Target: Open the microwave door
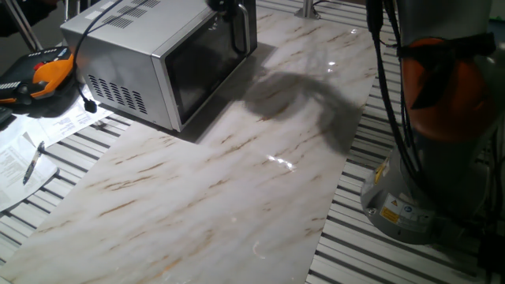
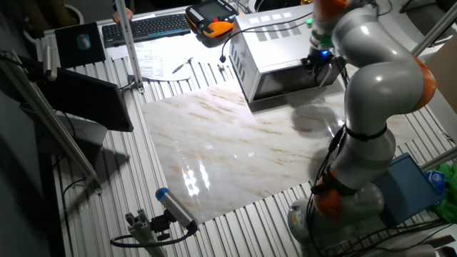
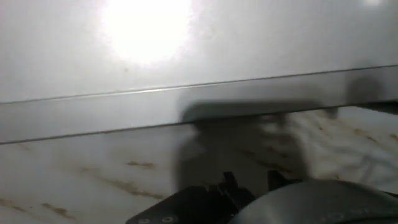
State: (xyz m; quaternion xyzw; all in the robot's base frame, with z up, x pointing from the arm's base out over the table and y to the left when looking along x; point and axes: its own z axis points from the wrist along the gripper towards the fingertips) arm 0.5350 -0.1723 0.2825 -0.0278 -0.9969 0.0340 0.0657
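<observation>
The silver-grey microwave [image 1: 118,55] stands at the far left of the marble board, with vent slots on its side and a black cord over its top. It also shows in the other fixed view [image 2: 275,39]. The microwave door [image 1: 201,67] [image 2: 285,82], with its dark glass window, looks shut against the body. My gripper [image 1: 241,35] [image 2: 321,64] is at the handle end of the door, close against it. Whether its fingers are around the handle is not visible. The hand view is blurred: it shows a silver panel [image 3: 199,93] above marble, with dark gripper parts low in the frame.
The marble board [image 1: 237,181] covers the slatted table. An orange teach pendant [image 1: 47,75], papers and a pen [image 1: 31,162] lie left of the microwave. My arm's base [image 1: 426,189] stands at the right. A keyboard [image 2: 146,27] and a blue box [image 2: 410,189] sit at the edges.
</observation>
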